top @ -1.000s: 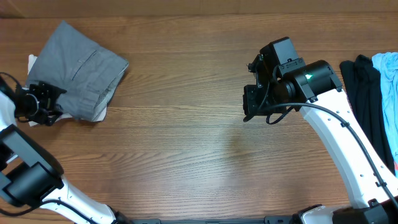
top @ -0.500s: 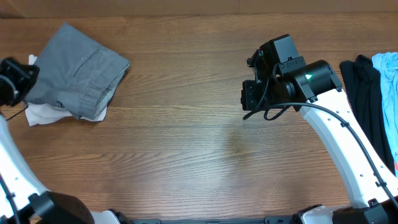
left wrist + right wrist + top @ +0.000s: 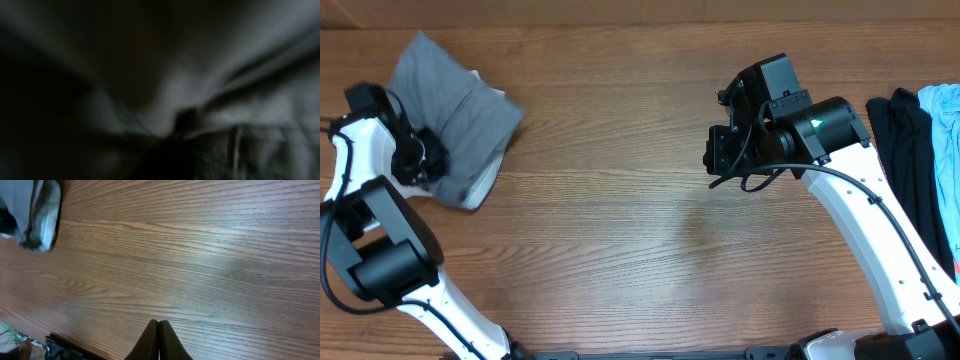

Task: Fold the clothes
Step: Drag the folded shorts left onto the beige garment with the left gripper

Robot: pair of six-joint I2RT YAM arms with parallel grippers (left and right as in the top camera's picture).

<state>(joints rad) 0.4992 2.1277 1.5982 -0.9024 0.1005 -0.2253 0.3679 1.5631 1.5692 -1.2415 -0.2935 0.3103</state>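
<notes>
- Two grippers: your left gripper [image 3: 423, 160] presses into the grey shorts [image 3: 465, 120]; opening cannot be told.
- Shorts spread rightward from it, slanted, corner pointing far-left.
- Right gripper [image 3: 159, 339]: closed, empty, well apart.

Noted: left arm [image 3: 350, 162] and right arm [image 3: 860, 220] have glossy white links, black joint housings. Right arm bears looped black cables [image 3: 750, 183], green indicator light [image 3: 815, 124]; right gripper [image 3: 159, 325] dark, tapered.

No readable text, labels, numbers (left wrist view blurred).
</notes>
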